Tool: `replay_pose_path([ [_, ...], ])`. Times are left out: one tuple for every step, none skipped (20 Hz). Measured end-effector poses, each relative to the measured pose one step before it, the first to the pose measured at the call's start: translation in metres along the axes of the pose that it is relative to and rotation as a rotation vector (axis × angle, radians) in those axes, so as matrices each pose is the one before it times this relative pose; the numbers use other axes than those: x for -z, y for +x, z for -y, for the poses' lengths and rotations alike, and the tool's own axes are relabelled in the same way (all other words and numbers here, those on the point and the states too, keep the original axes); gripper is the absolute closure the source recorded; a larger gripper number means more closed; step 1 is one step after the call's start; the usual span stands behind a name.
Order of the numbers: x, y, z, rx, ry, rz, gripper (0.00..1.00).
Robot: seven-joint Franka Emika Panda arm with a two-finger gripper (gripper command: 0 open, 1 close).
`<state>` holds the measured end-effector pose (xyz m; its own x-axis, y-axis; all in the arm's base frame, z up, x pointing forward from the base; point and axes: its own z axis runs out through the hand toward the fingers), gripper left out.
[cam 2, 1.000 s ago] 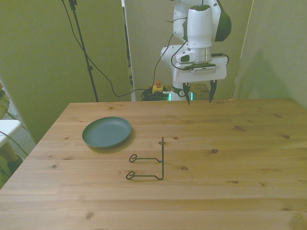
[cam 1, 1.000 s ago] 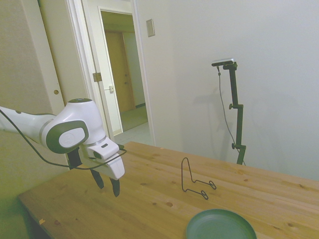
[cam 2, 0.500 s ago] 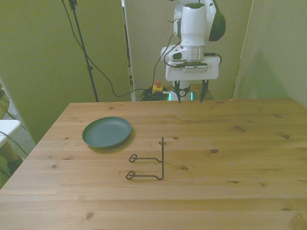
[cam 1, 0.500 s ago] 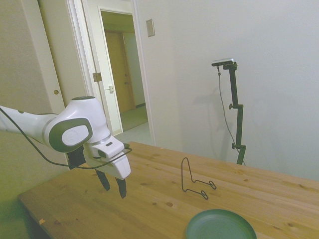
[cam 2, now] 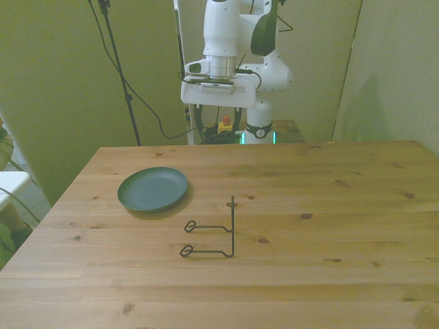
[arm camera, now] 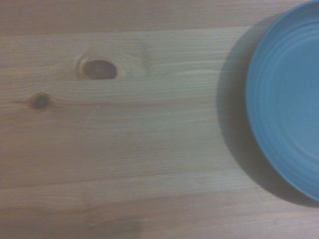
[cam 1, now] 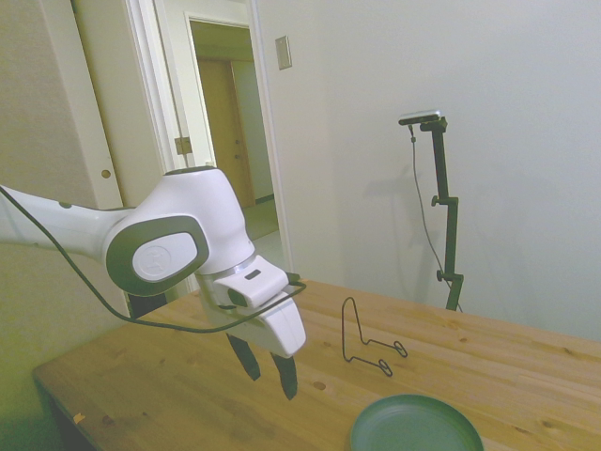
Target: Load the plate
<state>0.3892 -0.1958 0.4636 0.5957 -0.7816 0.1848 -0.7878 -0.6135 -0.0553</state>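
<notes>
Wooden table (cam 1: 169, 376) fills the lower part of the side view; we see the pincer (cam 1: 267, 368) hanging above it, fingers apart, holding nothing. Plate (cam 1: 416, 425) lies flat at the near edge, well apart from the pincer. Black wire rack (cam 1: 366, 336) stands upright farther back.

Front view: pincer (cam 2: 217, 120) is up over the far edge, open. Plate (cam 2: 152, 188) sits toward the front view's left, rack (cam 2: 218, 233) near it, not touching.

Wrist view: we get bare wood with two knots (arm camera: 98, 69) and part of the plate (arm camera: 286, 99), resting flat.
</notes>
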Motion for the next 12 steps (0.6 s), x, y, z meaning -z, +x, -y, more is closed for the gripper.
replay_pose_path([
  [-0.00264,0.00812,-0.00584,0.00392,-0.00163,0.00058,0.0],
  [-0.00372,0.00816,-0.00462,0.00275,-0.00172,-0.00056,0.0],
  [-0.00556,0.0074,-0.00429,0.00346,-0.00367,0.00225,0.0],
  [-0.00776,0.00727,-0.00725,0.00162,-0.00361,0.00126,0.0],
  [-0.00962,0.00662,-0.01027,0.00224,-0.00457,0.00268,0.0],
  [-0.00865,0.00647,-0.01024,-0.00292,-0.0026,-0.00099,0.0],
  [-0.00704,0.00732,-0.01107,-0.00601,-0.00206,-0.00441,0.0],
  [-0.00601,0.00658,-0.00928,-0.00418,-0.00424,-0.00124,0.0],
  [-0.00298,0.00415,-0.00512,-0.00199,-0.00095,0.00041,0.0],
  [0.00394,0.00611,-0.00252,0.0002,0.00379,-0.00976,0.0],
  [0.00008,0.00024,-0.00009,-0.00005,-0.00002,-0.0003,0.0],
  [0.00048,0.00099,-0.00005,-0.00045,0.00023,-0.00221,0.0],
])
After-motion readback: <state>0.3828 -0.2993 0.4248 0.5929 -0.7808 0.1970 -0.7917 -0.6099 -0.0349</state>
